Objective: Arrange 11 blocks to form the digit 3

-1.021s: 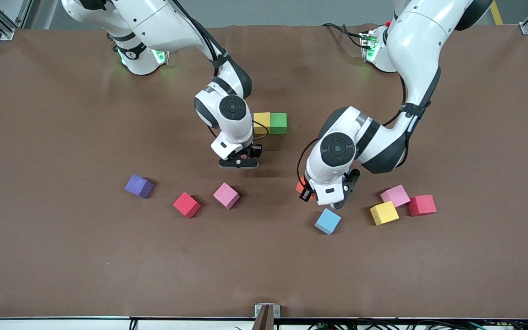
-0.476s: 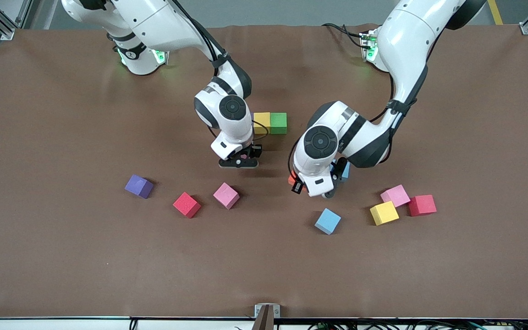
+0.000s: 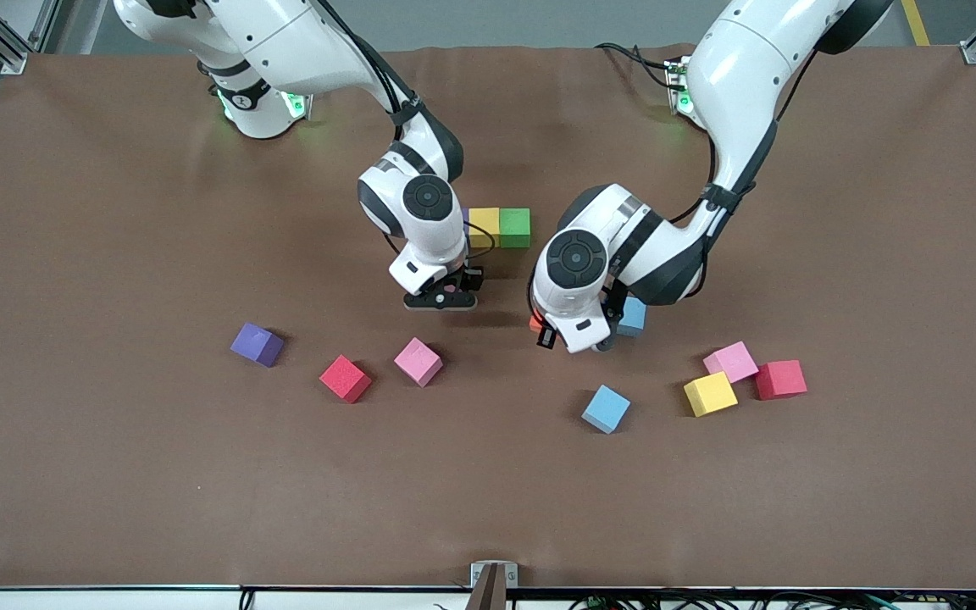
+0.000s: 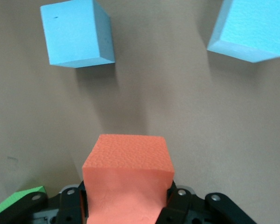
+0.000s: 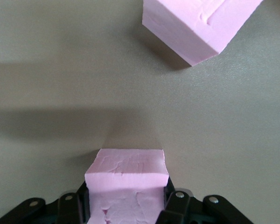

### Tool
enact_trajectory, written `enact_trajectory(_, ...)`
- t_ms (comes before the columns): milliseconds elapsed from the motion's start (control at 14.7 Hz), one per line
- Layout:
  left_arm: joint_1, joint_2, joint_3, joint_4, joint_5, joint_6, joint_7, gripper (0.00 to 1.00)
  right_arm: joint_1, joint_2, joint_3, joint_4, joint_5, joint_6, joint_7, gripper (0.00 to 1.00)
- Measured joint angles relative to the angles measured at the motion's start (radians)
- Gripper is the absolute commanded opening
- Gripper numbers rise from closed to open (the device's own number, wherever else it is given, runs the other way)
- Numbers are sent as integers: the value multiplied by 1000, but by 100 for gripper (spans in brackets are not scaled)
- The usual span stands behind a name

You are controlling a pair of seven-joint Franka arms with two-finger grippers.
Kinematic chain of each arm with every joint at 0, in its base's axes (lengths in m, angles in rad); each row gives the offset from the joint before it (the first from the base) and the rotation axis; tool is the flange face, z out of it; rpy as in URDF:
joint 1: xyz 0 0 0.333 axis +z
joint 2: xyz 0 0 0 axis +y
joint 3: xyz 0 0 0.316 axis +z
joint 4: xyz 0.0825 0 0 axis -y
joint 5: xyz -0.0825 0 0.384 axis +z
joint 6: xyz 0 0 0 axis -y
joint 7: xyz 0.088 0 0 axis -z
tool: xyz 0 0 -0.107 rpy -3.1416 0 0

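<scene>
My left gripper (image 3: 554, 332) is shut on the orange block (image 4: 126, 177) and holds it over bare table. Its edge shows in the front view (image 3: 535, 322). Two light blue blocks (image 4: 78, 33) (image 4: 249, 29) lie close by, one beside the left hand (image 3: 632, 316) and one nearer the camera (image 3: 606, 408). My right gripper (image 3: 444, 298) is shut on a pink block (image 5: 126, 186), low over the table. A yellow block (image 3: 484, 227) and a green block (image 3: 514, 227) touch side by side. Loose blocks: purple (image 3: 257, 344), pink (image 3: 418, 361), pink (image 3: 730, 361), yellow (image 3: 709, 394).
Two red cubes lie on the brown table, one (image 3: 345, 378) between the purple and pink blocks, the other (image 3: 780, 379) touching the pink block toward the left arm's end. The loose pink block also shows in the right wrist view (image 5: 196, 25).
My left gripper has carried the orange block away from the front camera and toward the right arm's end, uncovering a light blue block. The right arm has hardly moved.
</scene>
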Motion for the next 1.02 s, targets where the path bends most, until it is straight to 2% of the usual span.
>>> enact_trajectory(272,-9,0,-17,-13,0,0,-75,7,1,0,0,0,0,0,-1,15)
enact_trajectory(749,-10,-1,-34,-37,0,4,-81,7,3,0,0,0,0,1,-1,15)
enact_trajectory(1021,-6,-1,-34,-42,-1,48,-127,7,5,0,0,-1,0,1,-1,15)
